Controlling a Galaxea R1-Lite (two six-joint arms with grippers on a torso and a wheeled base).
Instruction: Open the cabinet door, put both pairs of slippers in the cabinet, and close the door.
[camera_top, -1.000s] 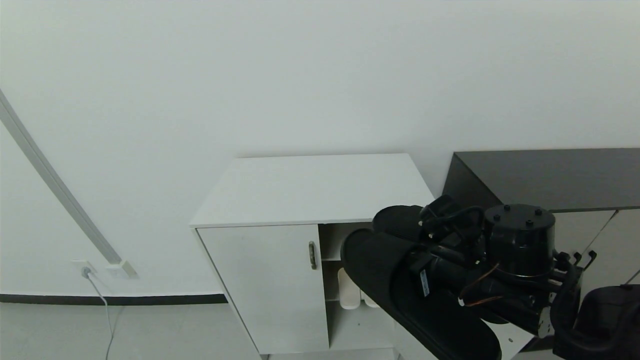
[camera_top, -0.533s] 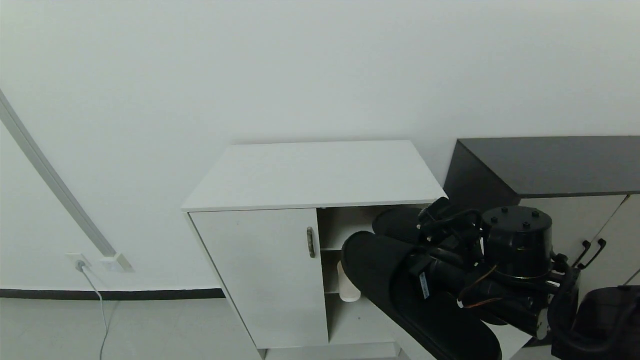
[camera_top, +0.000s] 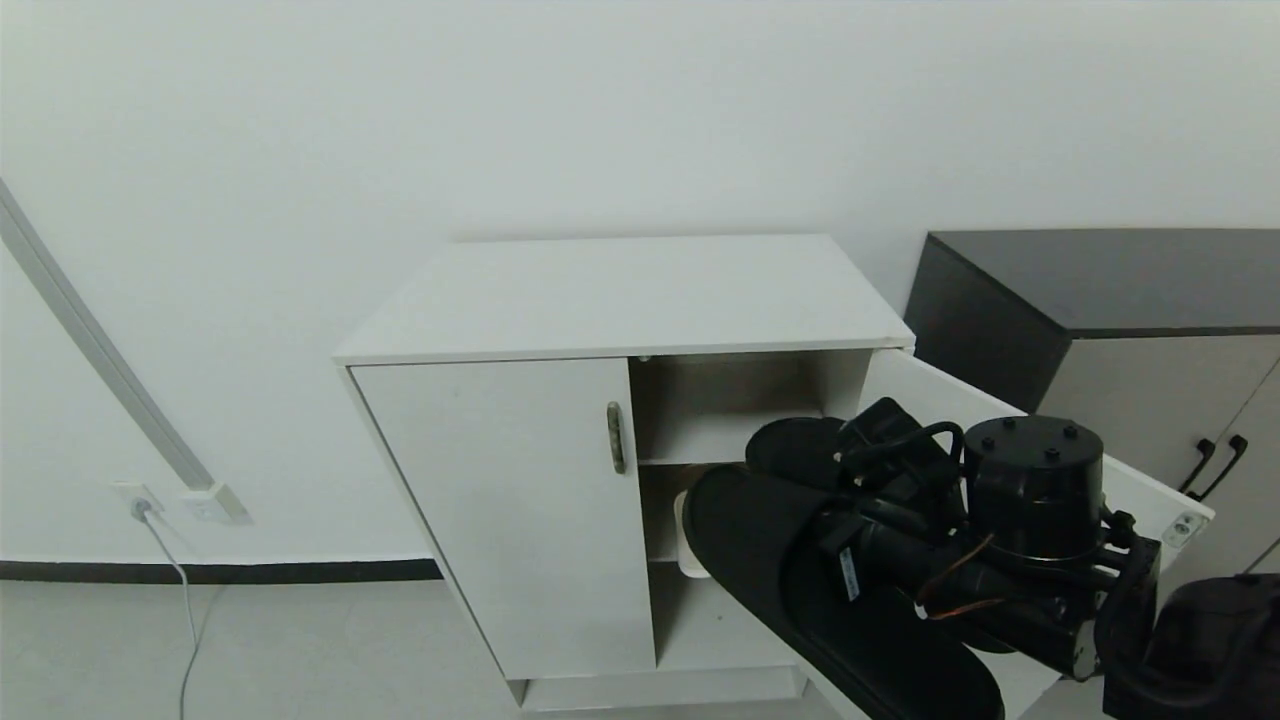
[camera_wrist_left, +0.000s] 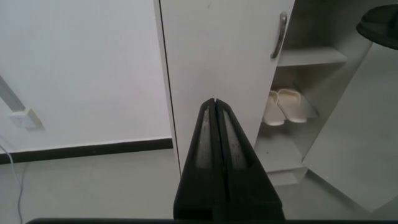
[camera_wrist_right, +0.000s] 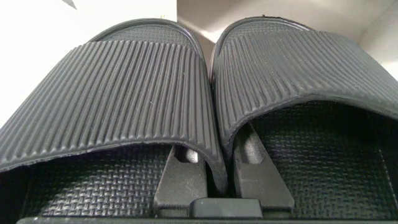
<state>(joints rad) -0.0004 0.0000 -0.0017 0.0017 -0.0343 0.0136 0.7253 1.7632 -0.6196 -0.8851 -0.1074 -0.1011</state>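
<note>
We hold the black slippers (camera_top: 760, 530) side by side in the right gripper (camera_wrist_right: 219, 171), which is clamped on their touching inner walls, near and right of the cabinet (camera_top: 620, 300). Its right door (camera_top: 1150, 490) stands open, and the white slippers (camera_wrist_left: 289, 106) sit on the middle shelf. The left gripper (camera_wrist_left: 215, 115) is closed on nothing. We should feed the pair toes first onto a free shelf, kept level and clear of the open door.

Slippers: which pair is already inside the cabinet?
The white pair, lying inside the cabinet; the black pair is outside it, held by the right gripper.
</note>
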